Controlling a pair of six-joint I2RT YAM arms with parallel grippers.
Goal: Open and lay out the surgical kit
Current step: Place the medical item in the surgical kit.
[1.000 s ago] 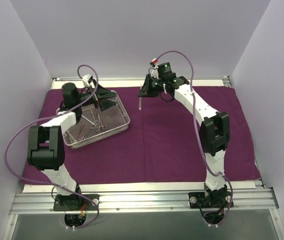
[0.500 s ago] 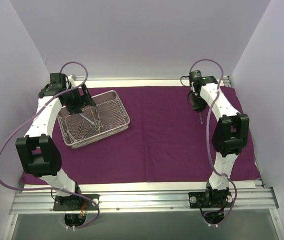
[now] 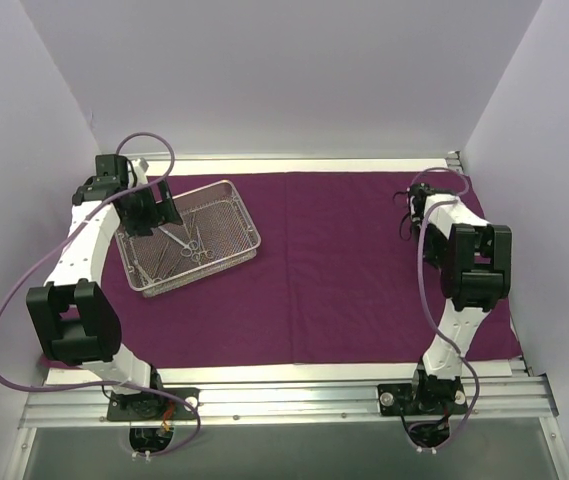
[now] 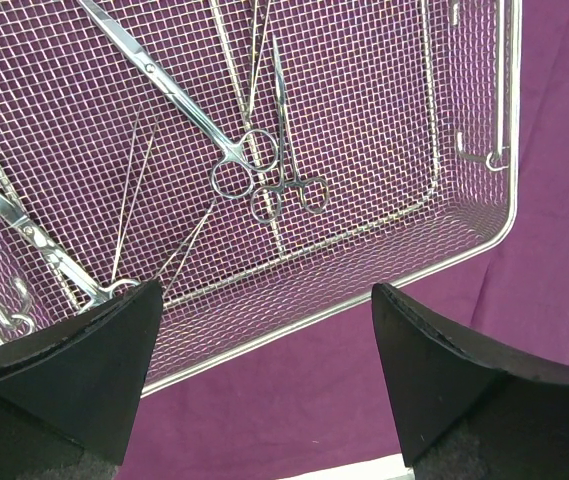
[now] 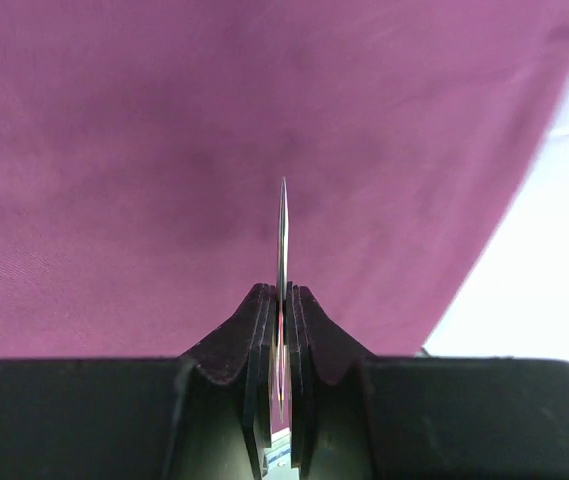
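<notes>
The dark magenta cloth wrap (image 3: 344, 280) lies spread flat over the table. The silver wire-mesh tray (image 3: 251, 226) sits on its far left part and holds several scissor-like instruments (image 3: 190, 245). In the left wrist view the instruments (image 4: 244, 170) lie inside the tray (image 4: 464, 245). My left gripper (image 3: 150, 211) hovers over the tray's left side, open and empty (image 4: 264, 370). My right gripper (image 3: 410, 217) is over the cloth's far right part. It is shut (image 5: 282, 296) on slim metal tweezers (image 5: 283, 225) that point forward above the cloth (image 5: 164, 150).
White walls close in the table on the left, back and right. A bare white table strip (image 5: 554, 250) shows beyond the cloth's far and near edges. A metal rail (image 3: 284, 400) with both arm bases runs along the near edge.
My right arm has swung from the far middle to the far right of the cloth, carrying the tweezers. My left arm has drawn back to the left over the tray's side.
</notes>
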